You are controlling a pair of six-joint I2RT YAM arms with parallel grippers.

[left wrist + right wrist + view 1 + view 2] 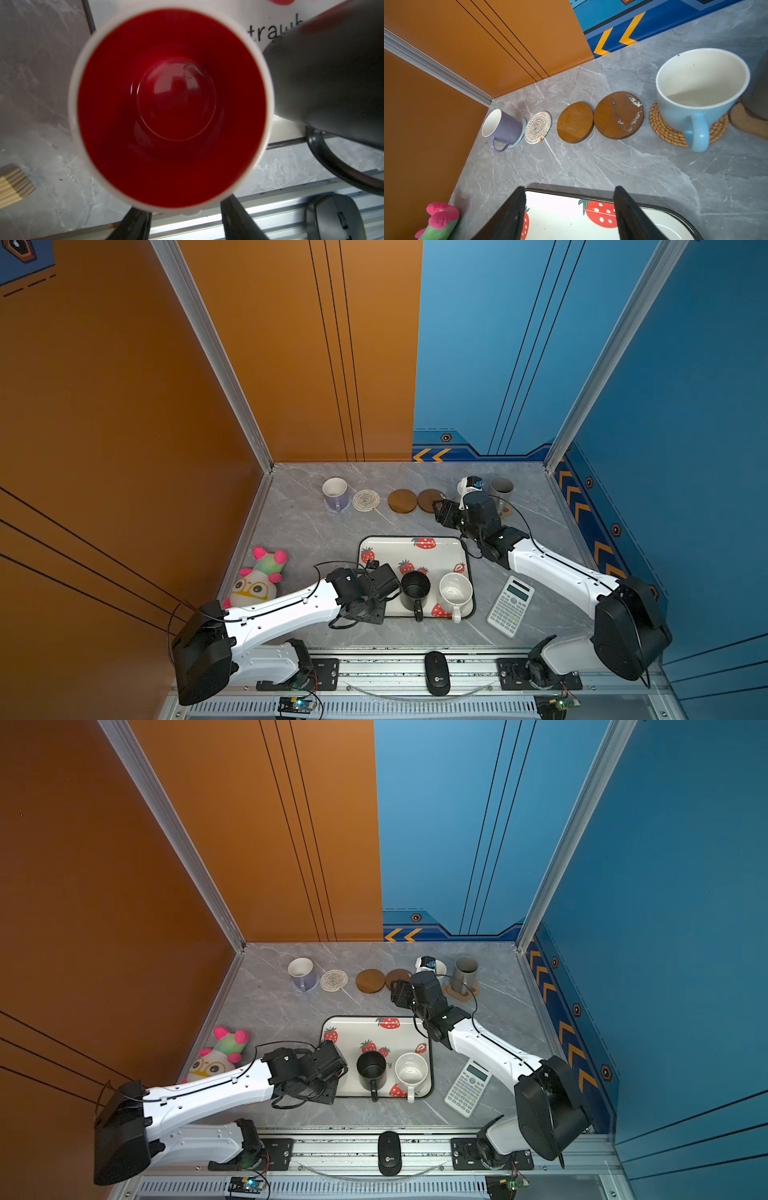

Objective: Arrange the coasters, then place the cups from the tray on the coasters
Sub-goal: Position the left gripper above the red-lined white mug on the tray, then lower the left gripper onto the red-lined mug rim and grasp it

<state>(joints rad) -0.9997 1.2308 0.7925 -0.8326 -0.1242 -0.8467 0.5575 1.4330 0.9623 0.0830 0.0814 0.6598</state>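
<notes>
1. The left gripper (182, 207) has its black jaws on either side of the handle of a white ceramic mug with a glossy red inside (172, 108). I cannot tell whether they are clenched on it.
2. That mug is at the left end of the rounded cream tray with a dark rim and strawberry pictures (395, 549). Whether it is lifted is unclear.
3. The right gripper (570, 190) hovers over the tray's far edge, jaws released and empty.
4. A matte black mug (414, 591) and a speckled cream-white mug (455, 593) stand upright on the tray.
5. Six coasters lie in a row along the far side of the grey marble counter (316, 531), so the arranging looks done.
6. Three coasters are filled:
   - A lavender mug (335, 492) is on the grey-blue woven round coaster (520, 137).
   - A light blue mug (695, 93) is on the tan rattan round coaster (662, 128).
   - A grey mug (500, 489) is on the brown paw-shaped coaster (745, 122).
7. Three coasters are bare: the cream woven round coaster (365, 500), a plain brown wooden disc (575, 122) and a scuffed brown wooden disc (618, 115).
8. About half the placing seems done, with three cups left to move.
</notes>
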